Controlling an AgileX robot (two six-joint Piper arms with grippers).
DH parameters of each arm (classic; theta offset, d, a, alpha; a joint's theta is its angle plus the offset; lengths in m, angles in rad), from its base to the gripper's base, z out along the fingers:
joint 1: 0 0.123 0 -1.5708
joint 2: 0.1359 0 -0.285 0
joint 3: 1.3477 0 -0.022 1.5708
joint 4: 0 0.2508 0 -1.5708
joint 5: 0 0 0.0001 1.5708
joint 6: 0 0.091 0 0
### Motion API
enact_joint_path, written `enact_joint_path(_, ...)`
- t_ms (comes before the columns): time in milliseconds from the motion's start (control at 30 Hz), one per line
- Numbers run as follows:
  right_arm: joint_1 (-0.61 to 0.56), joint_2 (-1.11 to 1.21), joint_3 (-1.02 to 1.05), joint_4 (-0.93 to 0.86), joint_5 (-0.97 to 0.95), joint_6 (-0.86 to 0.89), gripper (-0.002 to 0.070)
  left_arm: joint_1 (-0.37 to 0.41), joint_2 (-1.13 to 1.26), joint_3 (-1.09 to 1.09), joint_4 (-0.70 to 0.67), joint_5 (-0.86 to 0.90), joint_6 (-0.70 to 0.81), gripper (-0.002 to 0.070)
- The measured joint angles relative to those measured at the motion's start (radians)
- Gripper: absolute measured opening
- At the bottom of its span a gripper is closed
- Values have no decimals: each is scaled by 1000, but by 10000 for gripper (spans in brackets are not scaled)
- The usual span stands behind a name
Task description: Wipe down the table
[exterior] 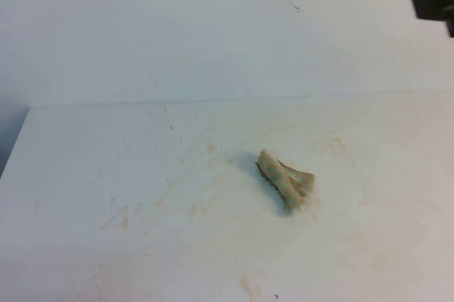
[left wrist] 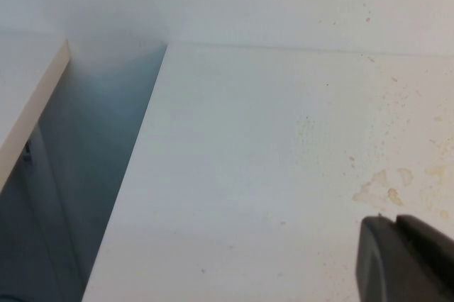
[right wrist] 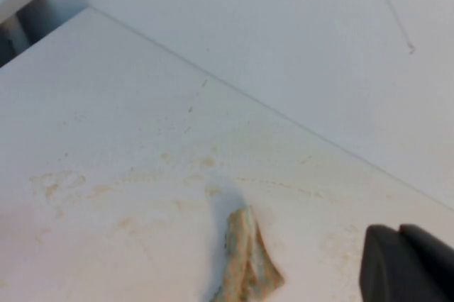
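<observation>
A crumpled, stained beige cloth lies loose on the white table, right of centre; it also shows in the right wrist view as the cloth. My right gripper hangs high at the far right, well above and away from the cloth. Its two dark fingers press together with nothing between them. My left gripper is out of the high view; its fingers are shut and empty above the table's left part, near yellowish stains.
Faint yellow-brown smears and specks spread over the table around the cloth and toward the near edge. The table's left edge drops into a dark gap beside another white surface. A white wall rises behind.
</observation>
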Motion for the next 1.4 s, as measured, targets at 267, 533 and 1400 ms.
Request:
enact_joint_path(267,0,-298,195,-204,4,205,7,0,0,0,0,0,0,-3)
enact_joint_path(533,0,-724,719,-278,-180,388,6,0,0,0,0,0,0,-3)
enact_joint_path(1400,-93,-1129,1368,-293,-422,323,4,0,0,0,6,0,0,-3)
